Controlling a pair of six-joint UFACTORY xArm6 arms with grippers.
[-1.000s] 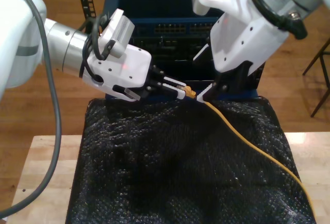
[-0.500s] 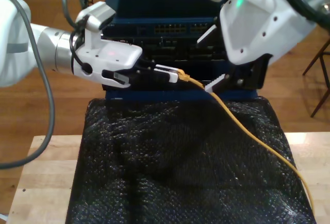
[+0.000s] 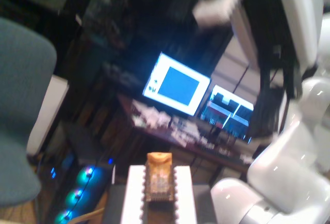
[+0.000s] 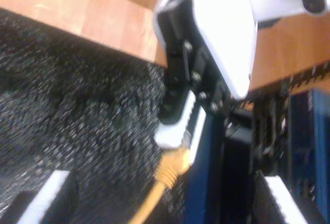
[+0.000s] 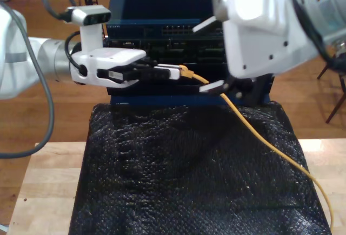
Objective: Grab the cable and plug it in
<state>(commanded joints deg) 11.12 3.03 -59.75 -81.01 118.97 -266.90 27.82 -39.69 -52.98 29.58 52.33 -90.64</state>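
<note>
The orange-yellow cable [image 5: 259, 138] runs from the exterior view's lower right, over the black mat, up to its plug [image 5: 185, 72]. My first gripper [image 5: 175, 73], on the arm at the exterior view's left, is shut on the plug and holds it level in front of the rack. The first wrist view shows the plug [image 3: 159, 183] upright between the white fingers [image 3: 133, 193]. My second gripper [image 5: 206, 56] stands open, its fingers wide apart above and below the cable and clear of it. In the second wrist view the plug [image 4: 172, 166] sticks out of my first gripper [image 4: 178, 136].
A blue rack unit [image 5: 162, 2] with a row of ports [image 5: 178, 29] stands behind the black textured mat [image 5: 184, 175]. The mat lies on a wooden table [image 5: 48, 181]. A chair leg [image 5: 338, 89] stands at the exterior view's right edge.
My first gripper has lifted the plug and turned level toward the rack front. My second gripper has come away from the cable near the plug and risen with its fingers spread.
</note>
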